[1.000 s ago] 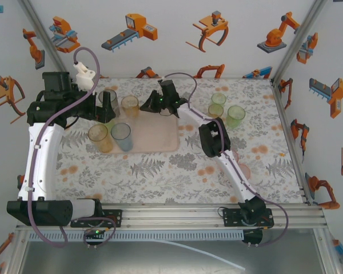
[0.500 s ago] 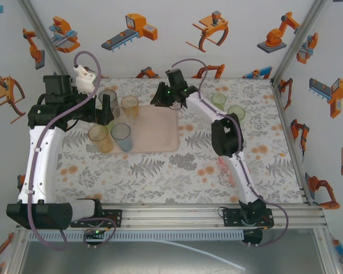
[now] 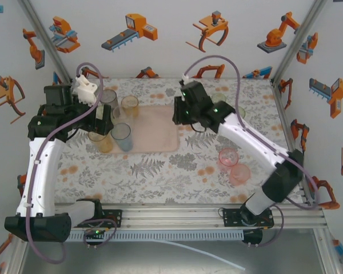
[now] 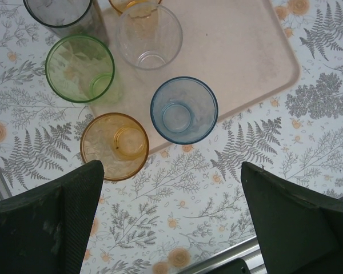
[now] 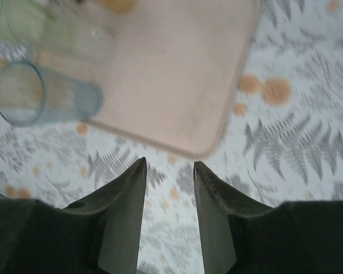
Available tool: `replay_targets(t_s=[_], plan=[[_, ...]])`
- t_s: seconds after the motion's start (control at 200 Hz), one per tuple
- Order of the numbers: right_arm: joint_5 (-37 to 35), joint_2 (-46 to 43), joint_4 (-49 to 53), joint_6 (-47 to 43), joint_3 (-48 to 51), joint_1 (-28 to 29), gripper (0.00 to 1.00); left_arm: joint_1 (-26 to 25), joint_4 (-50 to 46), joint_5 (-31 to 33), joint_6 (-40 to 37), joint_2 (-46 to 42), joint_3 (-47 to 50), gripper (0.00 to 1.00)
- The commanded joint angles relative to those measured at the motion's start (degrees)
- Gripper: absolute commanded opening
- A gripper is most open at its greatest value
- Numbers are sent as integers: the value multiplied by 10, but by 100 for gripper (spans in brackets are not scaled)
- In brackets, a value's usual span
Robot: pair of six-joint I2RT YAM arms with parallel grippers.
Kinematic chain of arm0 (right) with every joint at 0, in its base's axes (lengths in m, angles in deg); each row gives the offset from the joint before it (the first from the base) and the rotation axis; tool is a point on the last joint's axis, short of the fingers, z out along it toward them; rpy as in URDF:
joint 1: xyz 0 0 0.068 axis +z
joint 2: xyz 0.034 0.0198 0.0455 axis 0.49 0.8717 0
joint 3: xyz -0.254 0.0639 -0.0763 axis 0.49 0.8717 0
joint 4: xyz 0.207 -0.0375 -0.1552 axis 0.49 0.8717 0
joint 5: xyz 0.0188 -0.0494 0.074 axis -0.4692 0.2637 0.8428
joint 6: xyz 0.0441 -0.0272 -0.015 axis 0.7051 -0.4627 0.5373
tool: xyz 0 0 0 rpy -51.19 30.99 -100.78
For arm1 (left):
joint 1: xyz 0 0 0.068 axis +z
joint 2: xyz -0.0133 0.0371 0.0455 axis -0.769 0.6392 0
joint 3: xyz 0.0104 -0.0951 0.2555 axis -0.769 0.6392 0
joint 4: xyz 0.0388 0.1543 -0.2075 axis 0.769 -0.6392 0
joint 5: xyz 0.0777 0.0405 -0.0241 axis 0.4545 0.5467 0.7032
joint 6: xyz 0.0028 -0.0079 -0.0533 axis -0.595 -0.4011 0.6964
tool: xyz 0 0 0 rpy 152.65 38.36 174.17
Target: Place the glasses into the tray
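Observation:
The pale pink tray (image 3: pixel 157 134) lies at the table's middle left. Along its left side stand a grey glass (image 3: pixel 107 97), an amber glass (image 3: pixel 130 105), an orange glass (image 3: pixel 99 139) and a blue glass (image 3: pixel 122 136). My left gripper (image 4: pixel 171 168) hangs wide open and empty above the cloth, just short of the orange glass (image 4: pixel 114 145) and blue glass (image 4: pixel 184 109). Beyond them are a green glass (image 4: pixel 80 68) and a clear glass (image 4: pixel 150 35). My right gripper (image 5: pixel 169 163) is open and empty, raised over the cloth beside a corner of the tray (image 5: pixel 171 74).
Two pink glasses (image 3: pixel 233 165) stand on the flowered cloth at the near right, under the right forearm. The right arm stretches across the right half of the table. An aluminium rail (image 3: pixel 171 214) runs along the near edge.
My right gripper has risen and swung from the tray's far edge to its right side, its jaws now wider apart. The left gripper shifted slightly nearer, still wide open.

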Motion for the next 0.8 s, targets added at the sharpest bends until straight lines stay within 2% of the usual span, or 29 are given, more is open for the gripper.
replay_targets(t_s=[0.0, 0.21, 0.3, 0.436, 0.551, 0.646, 0.791], plan=[[-94, -123, 59, 48, 112, -8, 39, -3, -20, -27, -17, -14, 13, 97], [-144, -312, 201, 117, 193, -11, 40, -10, -32, -75, -14, -13, 30, 97], [-160, -362, 257, 152, 209, -12, 44, -15, -34, -98, -13, -4, 37, 97], [-171, -434, 306, 204, 266, -12, 44, -25, -34, -137, -10, 5, 40, 97], [-186, -486, 322, 229, 311, -13, 44, -35, -44, -138, -19, 7, 25, 97], [-212, -507, 382, 278, 321, -14, 44, -39, -53, -136, -29, 2, 16, 97], [-206, -555, 438, 329, 349, -14, 45, -41, -73, -124, -47, -15, 12, 97]])
